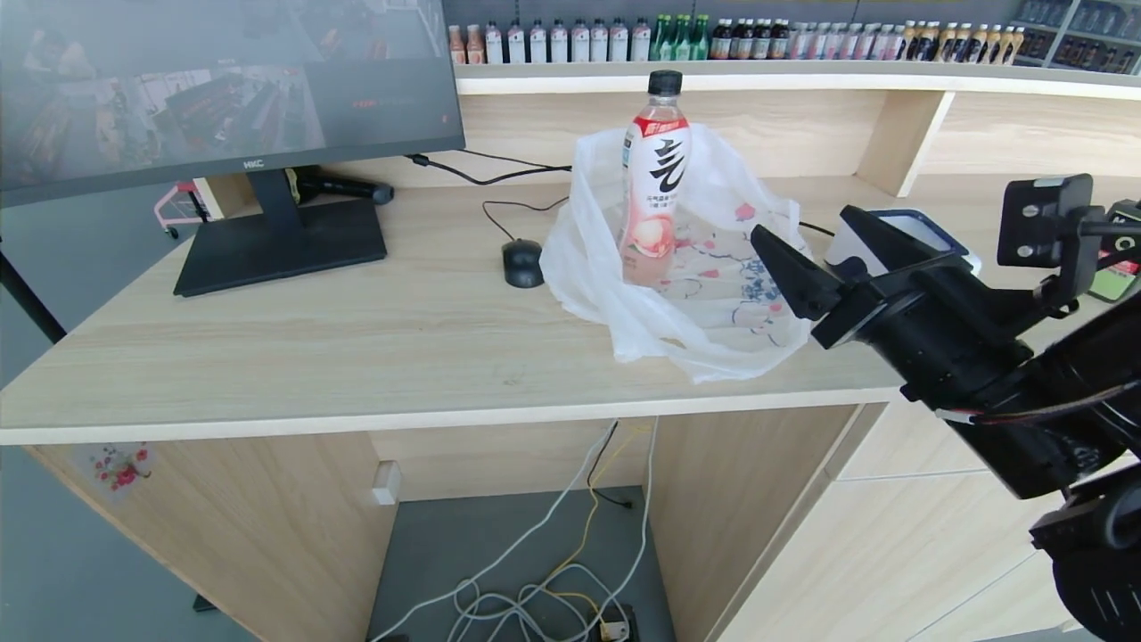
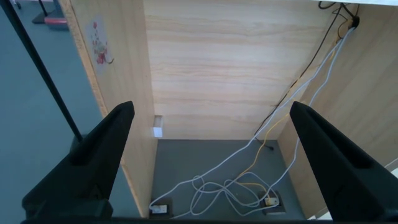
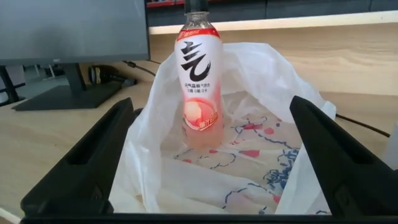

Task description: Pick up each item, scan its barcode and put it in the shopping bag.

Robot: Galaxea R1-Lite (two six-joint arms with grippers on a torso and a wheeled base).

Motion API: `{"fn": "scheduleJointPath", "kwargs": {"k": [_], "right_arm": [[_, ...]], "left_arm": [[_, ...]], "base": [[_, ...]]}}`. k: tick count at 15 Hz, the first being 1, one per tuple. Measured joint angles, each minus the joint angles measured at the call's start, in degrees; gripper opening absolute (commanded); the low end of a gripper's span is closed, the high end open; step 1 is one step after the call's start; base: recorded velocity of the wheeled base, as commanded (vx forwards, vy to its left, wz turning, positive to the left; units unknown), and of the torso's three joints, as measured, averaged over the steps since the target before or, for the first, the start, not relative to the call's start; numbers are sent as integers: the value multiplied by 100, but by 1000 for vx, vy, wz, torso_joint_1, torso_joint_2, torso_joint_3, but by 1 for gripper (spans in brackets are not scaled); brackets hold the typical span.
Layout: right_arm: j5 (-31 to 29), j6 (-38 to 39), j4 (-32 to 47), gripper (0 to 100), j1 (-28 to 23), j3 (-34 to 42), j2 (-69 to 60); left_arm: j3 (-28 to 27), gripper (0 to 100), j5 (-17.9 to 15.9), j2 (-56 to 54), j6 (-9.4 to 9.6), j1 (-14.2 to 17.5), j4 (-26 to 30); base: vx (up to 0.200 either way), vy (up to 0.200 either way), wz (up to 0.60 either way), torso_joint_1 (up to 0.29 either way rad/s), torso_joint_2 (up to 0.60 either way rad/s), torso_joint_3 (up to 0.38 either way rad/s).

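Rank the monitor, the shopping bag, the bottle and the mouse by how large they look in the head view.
1. monitor, largest although the picture's edge cuts it off
2. shopping bag
3. bottle
4. mouse

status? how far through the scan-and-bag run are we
Done: the bottle stands upright inside the shopping bag on the counter. In hand: nothing; the right gripper sits beside the bag, jaws open and empty, and the left gripper hangs low, facing the space under the counter, jaws open. Left: whether the bottle was scanned, or more items wait, cannot be told.
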Motion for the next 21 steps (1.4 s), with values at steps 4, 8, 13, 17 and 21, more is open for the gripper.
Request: {"fn": "scheduleJointPath", "kwargs": {"k": [4,8,13,17,21], "right_arm": [[-223,-149,-13,100,-16,190,-123],[-234,-149,-16,100,-11,238,-189],[-236,-149,-9,100,-24,293,-247],[-234,-151,-5,100,-27,246,-212],[-226,-149,-5,100,-22,207,-129]], "left_arm": [[0,100,0,0,5,0,-5],[0,100,2,0,-17,0,0],[0,100,-5,0,-9,0,-2],[0,100,2,0,-17,0,-2],[0,100,-5,0,-13,0,-2]], "base": [[0,0,0,0,0,0],[0,-100,0,1,0,4],[0,-200,0,7,4,1],[0,-200,0,2,1,1],[0,-200,0,4,5,5]]}}
